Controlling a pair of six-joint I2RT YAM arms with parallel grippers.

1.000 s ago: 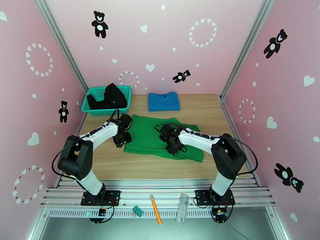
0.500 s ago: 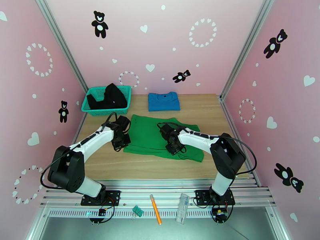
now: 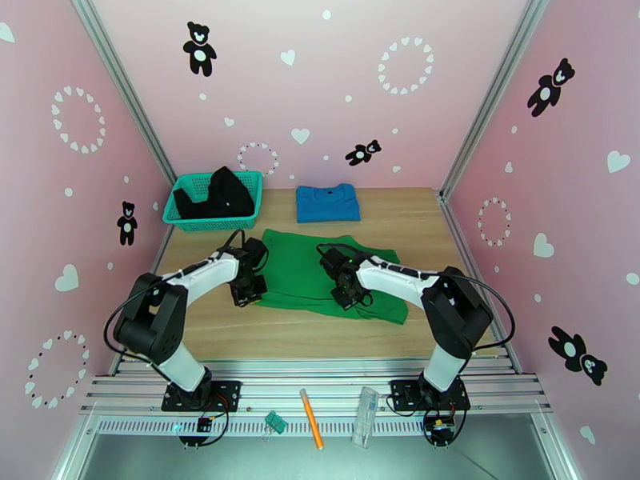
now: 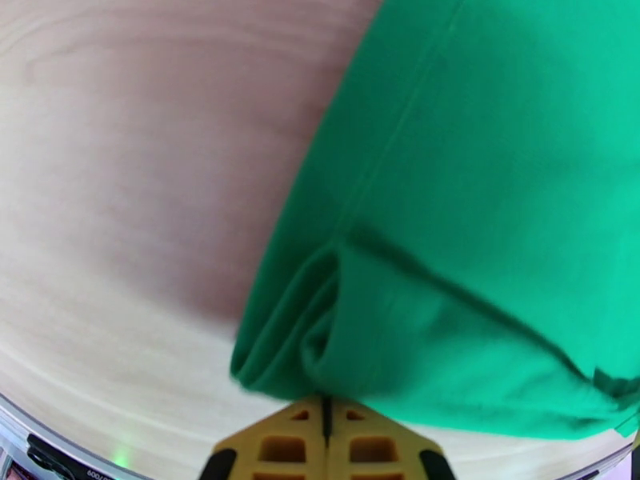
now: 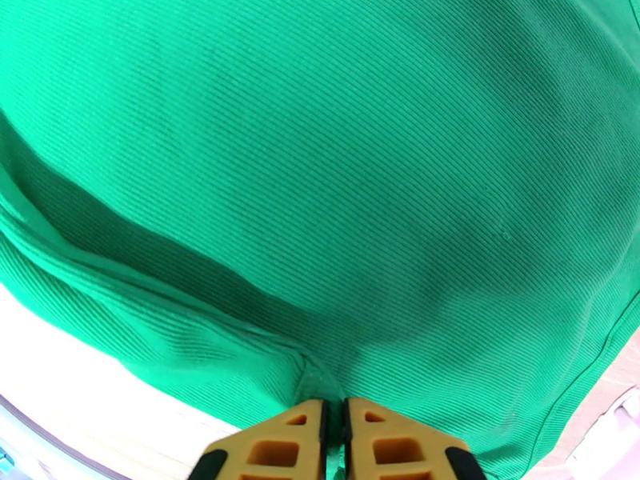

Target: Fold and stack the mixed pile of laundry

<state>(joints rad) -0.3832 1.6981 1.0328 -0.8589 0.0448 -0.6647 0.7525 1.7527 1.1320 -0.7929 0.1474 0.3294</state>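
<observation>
Green garment [image 3: 308, 274] lies spread on the table [image 3: 416, 222]. Left gripper [image 4: 326, 403] pinches its left corner; right gripper [image 5: 334, 406] pinches a fold. Folded blue shirt [image 3: 326, 202] lies behind; black garment [image 3: 220, 194] sits in teal basket [image 3: 171, 215].

Left tool [image 4: 325, 402] has clamped the green garment's [image 4: 480, 194] edge.

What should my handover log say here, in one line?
left gripper: shut on green garment edge | right gripper: shut on green garment | blue shirt: folded | black garment: in basket
</observation>
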